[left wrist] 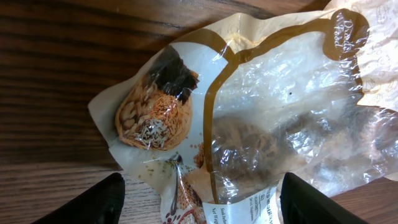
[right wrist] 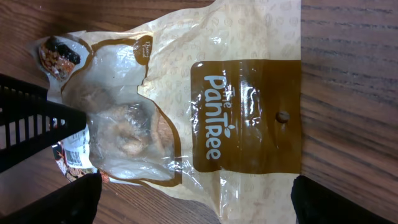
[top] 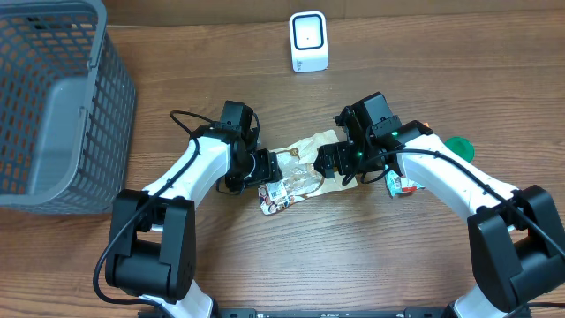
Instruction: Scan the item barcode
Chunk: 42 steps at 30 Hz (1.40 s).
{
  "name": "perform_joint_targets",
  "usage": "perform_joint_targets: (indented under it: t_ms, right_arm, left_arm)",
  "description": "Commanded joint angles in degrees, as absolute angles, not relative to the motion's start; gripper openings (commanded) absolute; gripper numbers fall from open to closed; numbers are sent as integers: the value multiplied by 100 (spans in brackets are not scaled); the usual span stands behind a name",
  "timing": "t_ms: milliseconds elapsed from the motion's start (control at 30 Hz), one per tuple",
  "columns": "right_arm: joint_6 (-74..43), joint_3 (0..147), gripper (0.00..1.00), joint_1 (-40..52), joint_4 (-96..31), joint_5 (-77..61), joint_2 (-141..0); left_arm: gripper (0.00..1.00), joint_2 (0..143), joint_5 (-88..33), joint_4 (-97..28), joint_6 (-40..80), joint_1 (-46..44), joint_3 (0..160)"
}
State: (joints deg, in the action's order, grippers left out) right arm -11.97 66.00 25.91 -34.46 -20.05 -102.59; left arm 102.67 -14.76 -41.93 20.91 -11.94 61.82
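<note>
Left tool (left wrist: pixel 202 186) spread over snack bag (left wrist: pixel 267 124); right tool (right wrist: pixel 196 193) spread wide over same bag. Bag lies flat on counter (top: pixel 397 265) between arms, white scanner (top: pixel 308 41) well apart.

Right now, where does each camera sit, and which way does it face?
Overhead: fixed above the table, facing straight down on the left arm, right arm, snack bag, scanner and basket.
Left wrist: on the left arm, facing down at the bag's pictured end; left fingers show at the bottom corners.
Right wrist: on the right arm, facing down at the bag's brown label; right fingers show at the bottom corners.
Shared: all three views see the bag.
</note>
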Motion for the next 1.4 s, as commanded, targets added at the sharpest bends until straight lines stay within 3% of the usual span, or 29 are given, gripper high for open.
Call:
perform_joint_targets:
  t_ms: [0, 300, 433, 567, 700, 833, 933, 1367]
  right_arm:
    - [-1170, 6657, 100, 2576, -3411, -1955, -10269]
    - [-1194, 6420, 100, 2576, -3157, -1955, -10269]
    - [-1194, 6416, 100, 2576, -3188, -1962, -10269]
    - [-1194, 6412, 100, 2580, -3245, -1959, -10269]
    - [-1201, 6412, 100, 2574, -3326, -1962, -10269]
    - [-1194, 6412, 100, 2576, -3463, -1979, -10269]
    - [-1194, 6412, 100, 2574, -3498, -1981, -10269]
    - [-996, 6792, 100, 1756, -3822, -3723, -10267]
  left_arm:
    - [72, 10420, -1441, -4154, 2150, -1240, 6060]
    - [66, 10624, -1441, -4145, 2298, -1245, 6047]
    - [52, 10722, -1446, -4108, 2298, -1247, 6047]
    - [47, 10792, -1463, -4106, 2298, -1247, 6047]
    - [32, 10801, -1463, -4084, 2298, -1247, 6047]
    - [27, 10801, -1463, -4064, 2294, -1245, 6047]
    - [11, 10798, -1470, -4064, 2250, -1225, 6060]
    - [4, 10787, -3334, -4759, 1033, -504, 6652]
